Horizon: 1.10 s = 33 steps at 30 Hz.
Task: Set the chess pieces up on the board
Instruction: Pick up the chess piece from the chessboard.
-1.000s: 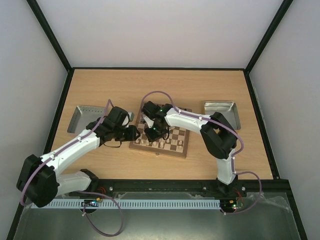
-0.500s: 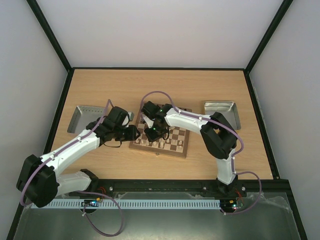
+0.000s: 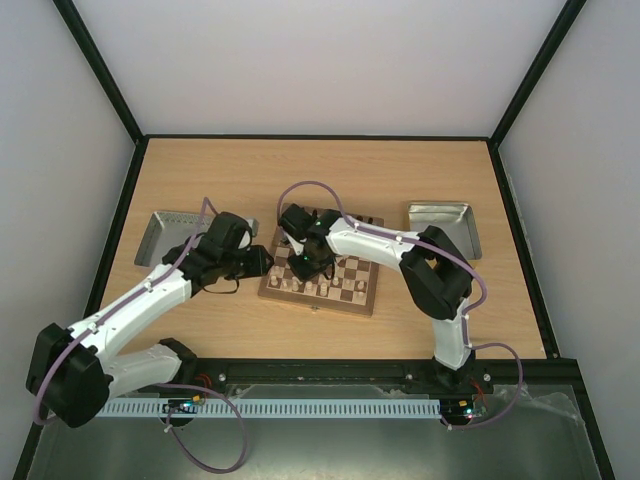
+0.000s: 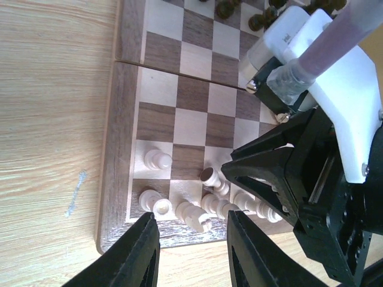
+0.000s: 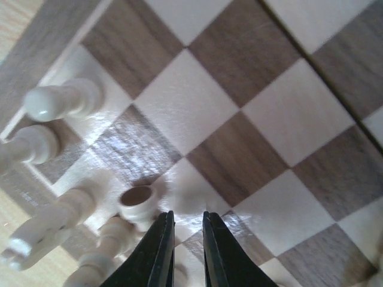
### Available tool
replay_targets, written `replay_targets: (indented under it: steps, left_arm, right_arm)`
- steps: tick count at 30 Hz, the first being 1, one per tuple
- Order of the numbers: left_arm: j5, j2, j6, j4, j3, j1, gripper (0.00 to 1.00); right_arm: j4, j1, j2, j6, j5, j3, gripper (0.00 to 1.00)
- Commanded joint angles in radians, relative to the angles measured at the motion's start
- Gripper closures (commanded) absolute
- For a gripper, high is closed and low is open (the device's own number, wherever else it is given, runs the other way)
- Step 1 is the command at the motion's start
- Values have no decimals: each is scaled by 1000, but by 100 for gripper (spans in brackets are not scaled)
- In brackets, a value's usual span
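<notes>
Left tool (image 4: 191,226) is hovering at the left border of the board (image 4: 114,149), its fingers (image 4: 143,251) spread apart and carrying nothing. A grey tray (image 3: 163,238) is sitting on the bench (image 3: 200,170) further left. Set against a second ago, this arm is pulling back a little to the left, off the squares, which I judge is making room for its partner.

On the board, pale chess pieces (image 4: 154,159) are crowding the near-left corner: one is standing alone on the second rank and the others are lining the edge rank. Dark pieces (image 4: 227,7) are showing only at the far edge, so the set-up is looking partly done at best.

One pale piece (image 5: 137,200) is turning a round, dark-centred end toward both wrist cameras. Whether it is lying tipped or standing upright, I cannot tell.

Right tool (image 5: 184,216) is hanging low over that corner, just beside this piece. Its fingers (image 5: 160,248) are nearly pressed together with a slim gap, and nothing is showing between them. Over the last second it is edging slightly leftward toward the corner. I judge that the pale rank is the step in hand, and the tight spacing is making a knock against neighbouring pieces likely.

Another grey tray (image 3: 445,228) is resting well to the right.
</notes>
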Motion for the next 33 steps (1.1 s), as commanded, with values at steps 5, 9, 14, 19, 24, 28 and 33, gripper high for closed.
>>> replay_targets:
  steps: [5,9,14,19,24,28,33]
  left_arm:
    - [-33,-27,-8,-28,-11,17,66]
    - [-33,-31,-6,-31,-11,18,66]
    - [-29,-34,-5,-31,-11,18,66]
    - [-26,-35,-3,-31,-11,18,66]
    - [-24,-37,-3,-31,-12,18,66]
    - [-23,-36,-3,-30,-13,18,66]
    - [-23,-34,-3,-29,-14,18,66]
  right_arm:
    - [27,6,-26,43,135,19,82]
    - [27,7,-42,34,71,12,77]
    - [34,5,-44,22,-5,2,72]
    - [29,5,-28,15,-36,6,70]
    - [23,6,-18,9,-47,5,68]
    - [20,7,-12,2,-54,7,68]
    - [5,8,2,-1,-28,13,69]
